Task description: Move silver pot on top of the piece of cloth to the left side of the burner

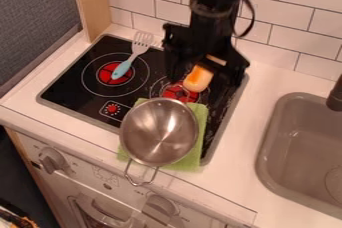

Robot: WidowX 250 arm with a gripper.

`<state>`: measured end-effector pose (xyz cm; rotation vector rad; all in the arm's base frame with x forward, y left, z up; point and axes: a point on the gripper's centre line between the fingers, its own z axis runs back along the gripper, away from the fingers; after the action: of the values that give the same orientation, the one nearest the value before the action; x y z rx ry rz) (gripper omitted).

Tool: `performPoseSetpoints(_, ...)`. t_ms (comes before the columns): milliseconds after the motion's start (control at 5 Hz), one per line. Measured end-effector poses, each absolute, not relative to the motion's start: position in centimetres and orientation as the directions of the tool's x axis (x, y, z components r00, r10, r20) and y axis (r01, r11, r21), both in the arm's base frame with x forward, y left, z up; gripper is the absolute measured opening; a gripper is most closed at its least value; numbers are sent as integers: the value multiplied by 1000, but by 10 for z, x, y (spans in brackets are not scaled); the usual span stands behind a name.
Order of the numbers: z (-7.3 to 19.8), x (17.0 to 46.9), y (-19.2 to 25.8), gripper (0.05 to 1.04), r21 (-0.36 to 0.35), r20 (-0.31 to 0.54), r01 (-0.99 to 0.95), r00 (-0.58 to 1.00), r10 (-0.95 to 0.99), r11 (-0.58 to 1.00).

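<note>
Risks, left to right. Fork with pale-blue handle and light tines [125,67] lies across the left burner; a pot carried there could land on it and tilt. Shiny silver metal pot [159,131] sits upright on the green cloth [194,155], by the front edge of the black stovetop [71,85]. Its wire handle reaches the front edge of the white worktop [247,132] (easy to snag). Dragging, not lifting, would likely bunch the cloth. Black gripper [206,78] above the right burner, jaws well apart, apparently holding nothing; rounded orange-and-cream toy food [198,78] between them, so closing there could catch it instead of the pot's rim.

Containers: pot, bare metal inside, no contents seen. Further right, grey sink basin [284,137] set in the worktop, drain toward its right side.
</note>
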<state>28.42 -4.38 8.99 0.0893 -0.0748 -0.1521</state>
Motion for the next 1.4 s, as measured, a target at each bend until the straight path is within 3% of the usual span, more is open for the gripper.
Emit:
performPoseSetpoints(200, 67, 271, -50, 1001, 117, 53, 130, 989, -137, 985)
performPoseSetpoints(400, 23, 259, -61, 1000, 167, -8, 178, 984, -179, 970)
performPoseSetpoints(800, 10, 245, -76, 943, 148, 11, 214, 976, -218, 966)
performPoseSetpoints(1200, 17, 244, -75, 386, 161, 35, 217, 974, -225, 963)
performPoseSetpoints(1400, 24, 245, -75, 156, 159, 53, 216, 973, -227, 963)
